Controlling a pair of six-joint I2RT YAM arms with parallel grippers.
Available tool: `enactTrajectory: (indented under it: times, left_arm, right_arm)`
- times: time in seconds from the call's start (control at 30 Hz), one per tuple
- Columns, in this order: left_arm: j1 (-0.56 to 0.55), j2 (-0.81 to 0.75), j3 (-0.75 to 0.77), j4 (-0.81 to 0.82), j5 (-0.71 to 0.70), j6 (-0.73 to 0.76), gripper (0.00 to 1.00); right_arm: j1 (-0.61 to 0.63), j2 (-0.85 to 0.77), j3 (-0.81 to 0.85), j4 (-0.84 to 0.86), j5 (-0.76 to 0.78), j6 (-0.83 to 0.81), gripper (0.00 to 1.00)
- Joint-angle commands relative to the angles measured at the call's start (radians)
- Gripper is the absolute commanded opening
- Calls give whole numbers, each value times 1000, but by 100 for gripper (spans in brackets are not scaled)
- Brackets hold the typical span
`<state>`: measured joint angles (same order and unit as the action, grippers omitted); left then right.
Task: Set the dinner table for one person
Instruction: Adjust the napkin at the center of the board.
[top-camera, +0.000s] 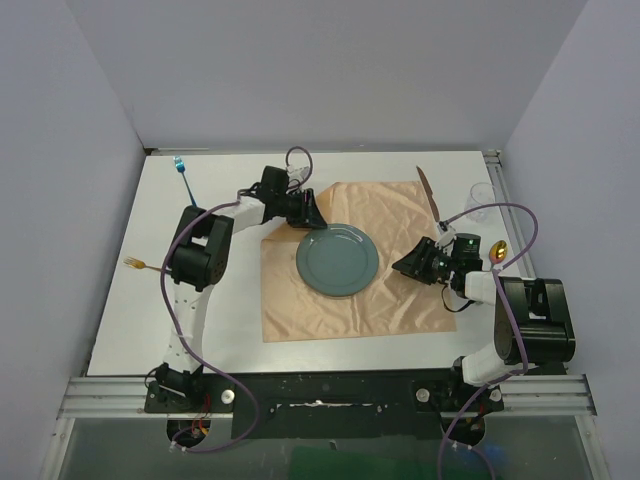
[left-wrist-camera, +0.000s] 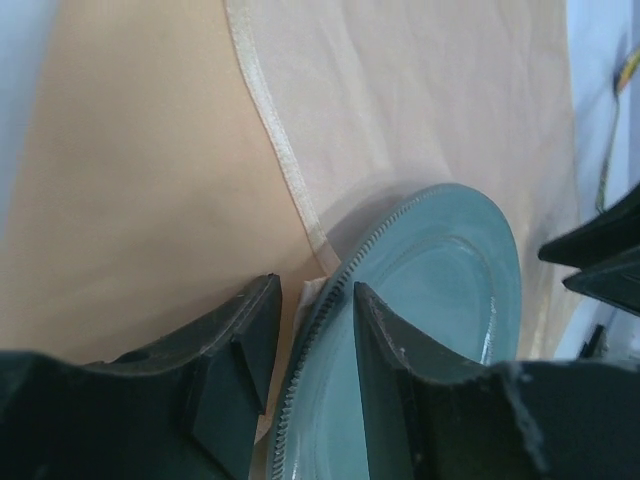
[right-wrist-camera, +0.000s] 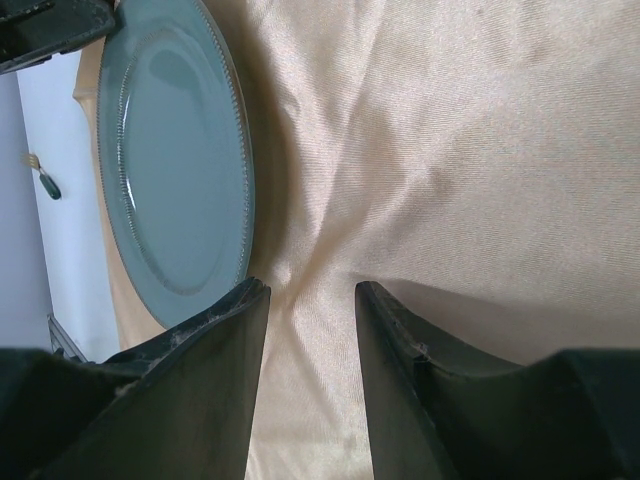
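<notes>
A teal-grey plate (top-camera: 337, 262) lies in the middle of a peach cloth (top-camera: 400, 305) spread on the white dinner table (top-camera: 225, 330). My left gripper (top-camera: 308, 218) is at the plate's far-left rim. In the left wrist view, the left gripper (left-wrist-camera: 312, 290) is open and straddles the beaded rim of the plate (left-wrist-camera: 440, 270), one finger over the plate and one outside with a gap. My right gripper (top-camera: 405, 265) is low over the cloth just right of the plate. In the right wrist view, the right gripper (right-wrist-camera: 312, 288) is open over only creased cloth (right-wrist-camera: 450, 150), with the plate (right-wrist-camera: 170, 150) to its left.
A gold-tined fork (top-camera: 135, 264) lies near the table's left edge. A blue-tipped utensil (top-camera: 182, 172) lies at the back left. A brown utensil (top-camera: 429, 192) rests on the cloth's back right corner, with a clear glass (top-camera: 482, 198) and a gold spoon (top-camera: 498, 250) beyond it.
</notes>
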<state>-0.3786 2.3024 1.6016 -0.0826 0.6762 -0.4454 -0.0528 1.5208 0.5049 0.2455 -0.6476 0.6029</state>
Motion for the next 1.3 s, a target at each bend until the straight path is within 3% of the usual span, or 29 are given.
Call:
enactTrajectory:
  times: [0.0,0.13,0.67,0.93,1.27]
  left_arm:
    - [1,-72,52,-91,-264,65,36]
    - [1,-64,76,-164,-404,84,36]
    - [19,34,162,-325,-752,75,36]
    - [37,-69,51,-217,-570,71,36]
    - [31,-232,-93,-28,-240,50,35]
  right_arm:
    - [2,3,30,44,-11,-5,41]
    - [4,6,30,55,-13,3,41]
    - [6,-37,24,13,6,-11,41]
    - [7,-31,25,16,5,-8,41]
    - [15,-3,26,43,-1,2,41]
